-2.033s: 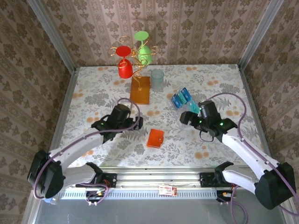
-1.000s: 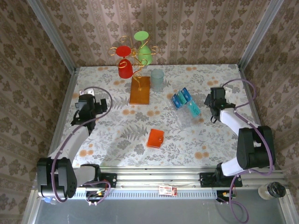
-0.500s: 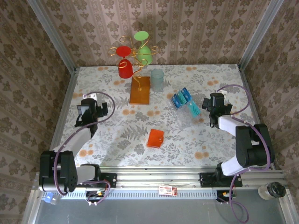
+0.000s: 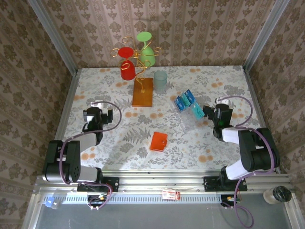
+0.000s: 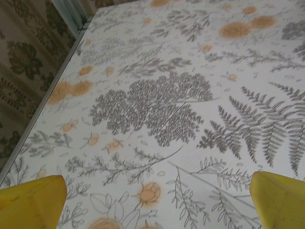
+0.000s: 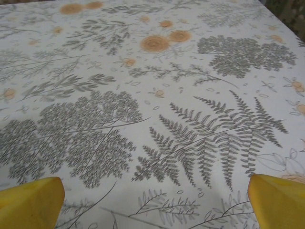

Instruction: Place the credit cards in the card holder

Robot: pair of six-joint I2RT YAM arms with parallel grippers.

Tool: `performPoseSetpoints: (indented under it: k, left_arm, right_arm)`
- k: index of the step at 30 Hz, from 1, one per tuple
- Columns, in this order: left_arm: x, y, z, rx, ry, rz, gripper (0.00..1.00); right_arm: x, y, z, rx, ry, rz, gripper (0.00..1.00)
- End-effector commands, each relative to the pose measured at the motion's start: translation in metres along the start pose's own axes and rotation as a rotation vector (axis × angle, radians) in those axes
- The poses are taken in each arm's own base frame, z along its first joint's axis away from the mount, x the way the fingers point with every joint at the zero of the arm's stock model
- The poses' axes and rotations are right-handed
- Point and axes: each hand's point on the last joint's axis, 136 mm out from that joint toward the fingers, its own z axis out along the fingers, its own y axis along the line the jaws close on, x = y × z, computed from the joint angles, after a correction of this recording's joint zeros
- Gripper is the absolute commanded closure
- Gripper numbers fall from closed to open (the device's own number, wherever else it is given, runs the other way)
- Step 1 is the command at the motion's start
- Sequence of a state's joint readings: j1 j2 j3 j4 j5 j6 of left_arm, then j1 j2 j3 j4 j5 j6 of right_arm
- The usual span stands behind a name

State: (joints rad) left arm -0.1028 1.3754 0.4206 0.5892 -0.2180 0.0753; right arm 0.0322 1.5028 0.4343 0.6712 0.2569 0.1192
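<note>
Left jaws and right jaws wide, empty. Cards (image 4: 188, 103) right of centre, holder (image 4: 158, 141) toward the desk's near edge; stand (image 4: 143, 92) and cup (image 4: 160, 82) behind.

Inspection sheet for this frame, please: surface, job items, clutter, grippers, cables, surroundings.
Surface: floral cloth, flat, no spills seen.
Job's things: cards bunched right of centre; holder closed, near centre, apart from them.
Clutter: wire stand with red cup and green cup; clear cup beside it.
Grippers: left gripper and right gripper open, empty, over bare cloth.
Cables: purple cables loop off both arms, no snag seen.
Surroundings: wallpapered walls; bottle off the table's near right corner.
</note>
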Motion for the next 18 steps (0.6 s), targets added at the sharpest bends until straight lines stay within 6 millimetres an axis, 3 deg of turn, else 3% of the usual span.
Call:
performPoseSetpoints:
  k: [1, 6, 10, 18]
  left_arm:
    - [-0.021, -0.002, 0.0, 0.036, -0.099, 0.004, 0.0]
    - [-0.02, -0.006, 0.009, 0.09, -0.133, -0.023, 0.0]
    - [-0.006, -0.01, 0.018, 0.089, -0.142, -0.023, 0.0]
    - [-0.004, -0.006, 0.023, 0.111, -0.112, -0.06, 0.0]
  right_arm:
    - [-0.022, 0.003, -0.007, -0.039, -0.169, 0.014, 0.0]
    - [-0.021, 0.004, -0.006, -0.04, -0.148, 0.01, 0.0]
    - [-0.021, 0.007, -0.004, -0.051, -0.14, 0.0, 0.0]
    - [-0.021, 0.007, -0.001, -0.048, -0.126, -0.002, 0.0]
